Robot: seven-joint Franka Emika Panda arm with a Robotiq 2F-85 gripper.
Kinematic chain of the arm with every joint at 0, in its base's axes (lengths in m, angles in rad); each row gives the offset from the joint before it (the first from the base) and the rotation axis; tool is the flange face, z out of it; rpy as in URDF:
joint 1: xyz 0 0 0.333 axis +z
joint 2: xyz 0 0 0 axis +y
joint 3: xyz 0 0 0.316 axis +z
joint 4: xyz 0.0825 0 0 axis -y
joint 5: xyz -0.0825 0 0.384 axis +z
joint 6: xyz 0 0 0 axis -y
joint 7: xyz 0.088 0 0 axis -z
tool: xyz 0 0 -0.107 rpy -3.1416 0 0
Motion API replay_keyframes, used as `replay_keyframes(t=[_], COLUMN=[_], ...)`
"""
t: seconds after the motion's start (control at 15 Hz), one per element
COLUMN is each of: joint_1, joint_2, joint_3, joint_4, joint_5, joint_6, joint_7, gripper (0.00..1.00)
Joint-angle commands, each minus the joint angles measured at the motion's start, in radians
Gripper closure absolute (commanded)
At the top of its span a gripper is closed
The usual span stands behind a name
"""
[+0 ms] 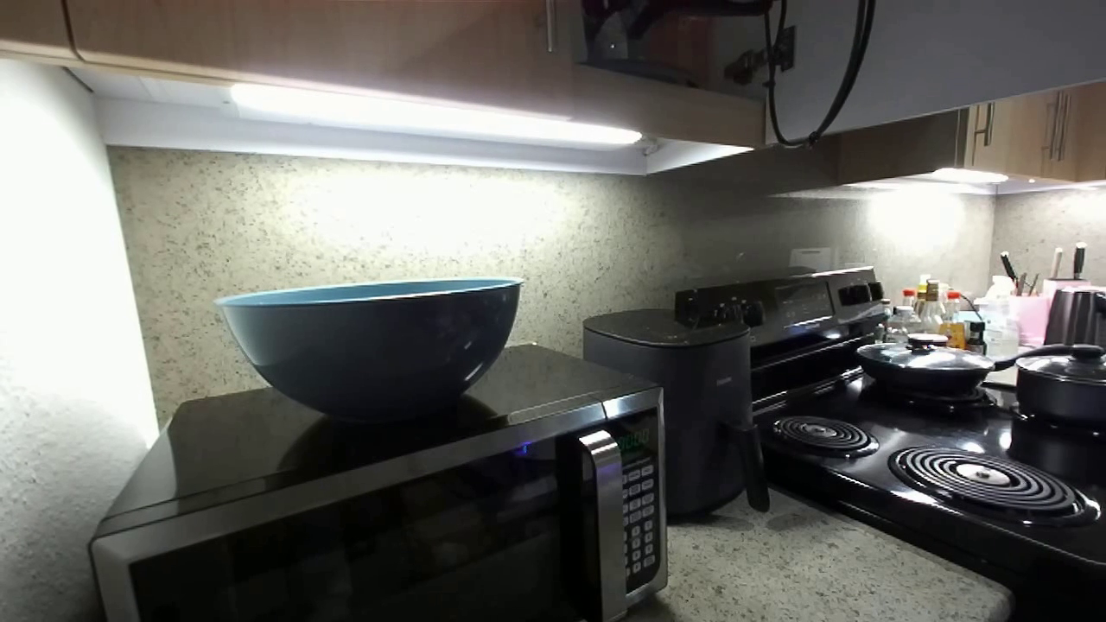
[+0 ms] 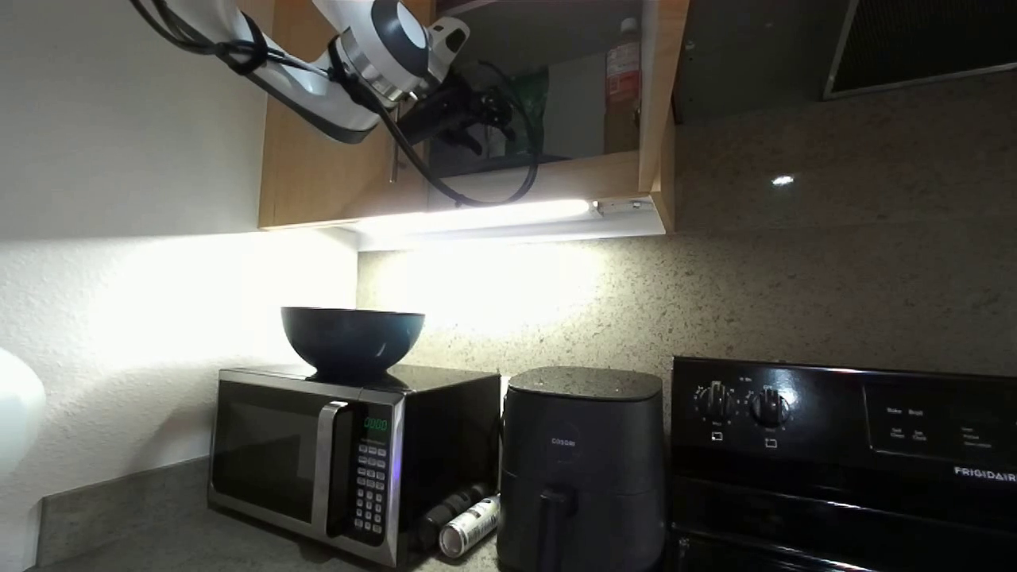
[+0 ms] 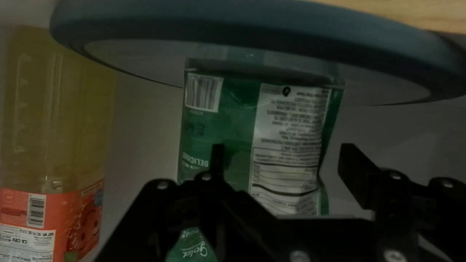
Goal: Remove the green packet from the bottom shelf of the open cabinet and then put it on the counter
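The green packet (image 3: pixel 236 109) has a barcode and a pale label; in the wrist view its print stands upside down. It stands on a blue-rimmed plate (image 3: pixel 255 22) on the bottom shelf (image 3: pixel 418 14) of the open cabinet (image 2: pixel 342 175). The packet also shows in an exterior view (image 2: pixel 534 91), partly behind the gripper (image 2: pixel 493 137). In the wrist view my gripper (image 3: pixel 283 151) is open. One finger overlaps the packet's face; the other is beyond its edge. I cannot tell if either touches. The counter (image 1: pixel 804 561) is below.
A bottle with a red-orange label (image 3: pixel 54 218) stands beside the packet; it also shows in an exterior view (image 2: pixel 623 71). A large bowl (image 1: pixel 380 345) sits on the microwave (image 1: pixel 380 518). An air fryer (image 1: pixel 683 415) stands beside the stove (image 1: pixel 864 475). A can (image 2: pixel 469 528) lies between.
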Motion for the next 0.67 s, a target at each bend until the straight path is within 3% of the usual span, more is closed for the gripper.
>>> replay_keyframes(t=[0.0, 0.13, 0.2, 0.33, 0.47, 0.6], joint_1=[-0.138, -0.173, -0.198, -0.238, -0.276, -0.275], joint_2=[0.018, 0.031, 0.027, 0.020, 0.010, 0.022], joint_3=[0.112, 0.137, 0.169, 0.208, 0.242, 0.230], joint_4=[0.017, 0.017, 0.025, 0.035, 0.049, 0.054], joint_5=[-0.086, -0.094, -0.095, -0.091, -0.084, -0.065], joint_6=[0.065, 0.078, 0.065, 0.060, 0.060, 0.064], joint_7=[0.082, 0.069, 0.077, 0.080, 0.084, 0.054], gripper=[0.00, 0.00, 0.25, 0.29, 0.43, 0.55])
